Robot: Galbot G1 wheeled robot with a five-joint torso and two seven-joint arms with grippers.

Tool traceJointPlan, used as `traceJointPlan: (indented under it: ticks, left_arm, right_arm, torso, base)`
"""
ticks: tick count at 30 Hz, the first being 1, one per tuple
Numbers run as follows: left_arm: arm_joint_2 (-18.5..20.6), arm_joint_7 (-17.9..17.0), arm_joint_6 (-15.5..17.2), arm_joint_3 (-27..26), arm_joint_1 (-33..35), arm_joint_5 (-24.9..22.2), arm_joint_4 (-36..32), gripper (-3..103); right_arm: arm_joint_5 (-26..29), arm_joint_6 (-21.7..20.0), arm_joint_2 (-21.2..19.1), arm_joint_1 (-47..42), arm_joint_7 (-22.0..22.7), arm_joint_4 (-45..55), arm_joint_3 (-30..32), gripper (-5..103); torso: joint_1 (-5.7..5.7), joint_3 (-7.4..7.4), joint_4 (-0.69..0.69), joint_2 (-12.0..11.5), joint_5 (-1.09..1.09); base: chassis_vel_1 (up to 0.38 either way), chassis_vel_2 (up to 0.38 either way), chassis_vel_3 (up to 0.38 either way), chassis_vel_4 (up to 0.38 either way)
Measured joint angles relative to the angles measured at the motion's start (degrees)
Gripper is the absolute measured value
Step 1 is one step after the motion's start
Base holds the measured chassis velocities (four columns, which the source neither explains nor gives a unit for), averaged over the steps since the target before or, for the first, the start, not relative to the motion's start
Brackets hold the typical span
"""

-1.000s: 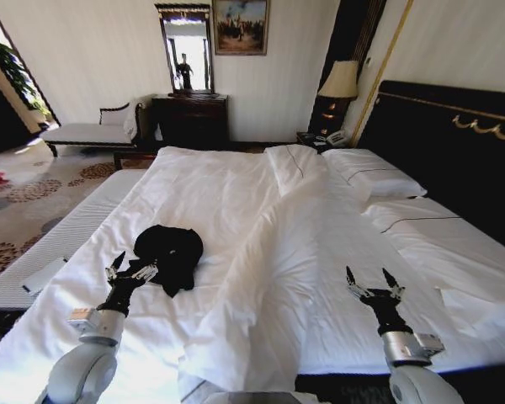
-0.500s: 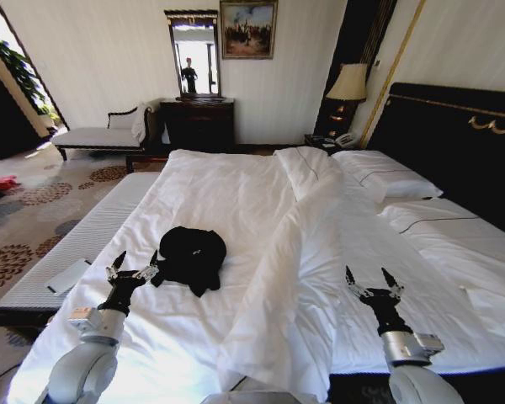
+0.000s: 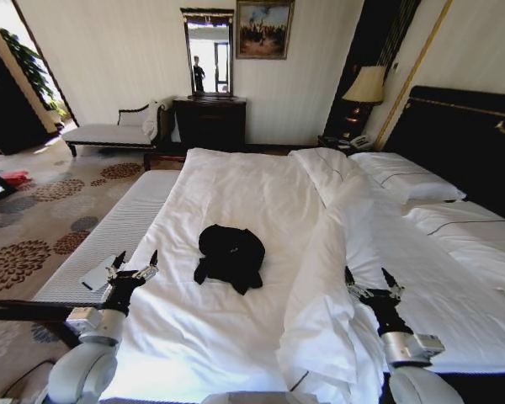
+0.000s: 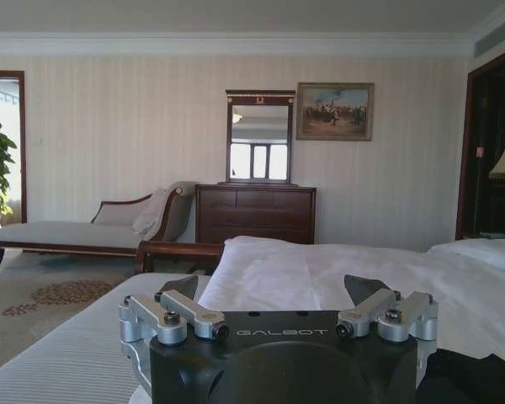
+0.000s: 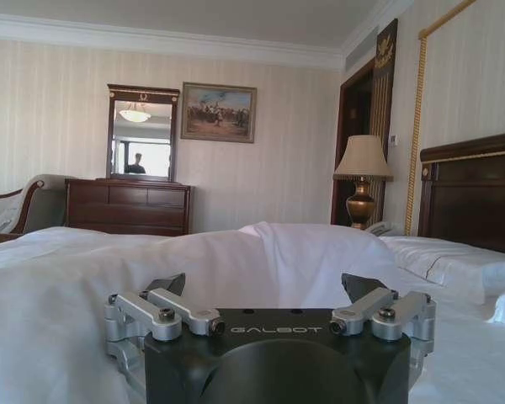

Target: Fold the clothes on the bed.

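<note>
The clothes [image 3: 230, 255], a crumpled black top, lie in a heap on the white duvet near the middle of the bed [image 3: 236, 194]. My left gripper [image 3: 135, 268] hovers open over the bed's left edge, a short way left of the clothes and apart from them. My right gripper [image 3: 369, 281] is open above a bunched fold of duvet on the right, holding nothing. In the left wrist view the left gripper [image 4: 274, 292] stands open facing the room. Across the bedding, the right wrist view shows the right gripper [image 5: 266, 288] open.
A thick duvet ridge [image 3: 328, 252] runs down the bed right of the clothes. A padded bench [image 3: 109, 244] lies along the bed's left side. Pillows [image 3: 408, 181] and the dark headboard [image 3: 463, 143] are at the right. A dresser [image 3: 209, 122], chaise [image 3: 109, 133] and lamp [image 3: 366, 88] stand beyond.
The whole head view has shifted, so the bed and clothes appear farther right in the picture: the camera moved left. Both grippers stay open in the same pose.
</note>
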Motion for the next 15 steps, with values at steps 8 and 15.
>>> traceJointPlan:
  ticks: [8, 15]
  left_arm:
    - [-0.1, 0.0, 0.0, -0.3, 0.3, 0.0, -0.4, 100]
    - [-0.2, 0.1, -0.5, -0.6, 1.1, -0.1, -0.7, 100]
  right_arm:
    - [2.4, -2.1, 0.0, -2.2, 2.7, 4.9, 1.8, 100]
    - [12.7, -10.2, 0.0, -9.2, 5.1, 16.6, 6.6, 100]
  torso:
    - [0.02, 0.01, 0.00, 0.0, -0.01]
    - [-0.02, -0.01, 0.00, 0.0, -0.07]
  base:
    - [-0.019, 0.006, 0.009, -0.009]
    - [0.000, 0.000, 0.000, 0.000]
